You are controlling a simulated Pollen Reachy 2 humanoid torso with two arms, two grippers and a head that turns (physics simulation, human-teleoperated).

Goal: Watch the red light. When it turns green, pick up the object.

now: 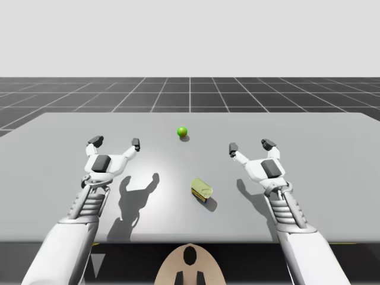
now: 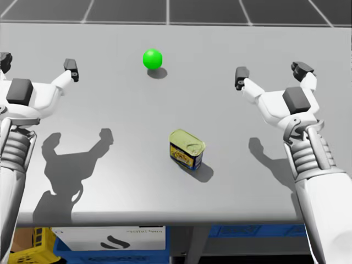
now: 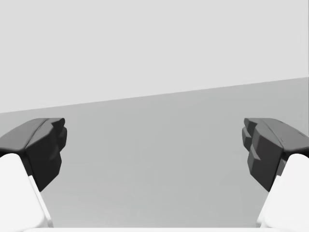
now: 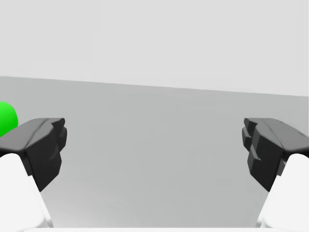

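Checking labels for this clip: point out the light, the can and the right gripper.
green light (image 2: 152,58), head view, centre of the ball.
yellow squat can (image 2: 187,142), head view, its top face.
right gripper (image 2: 271,73), head view, midway between its fingertips.

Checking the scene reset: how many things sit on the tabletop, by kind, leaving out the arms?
green light ball: 1
yellow rectangular can: 1
Total: 2
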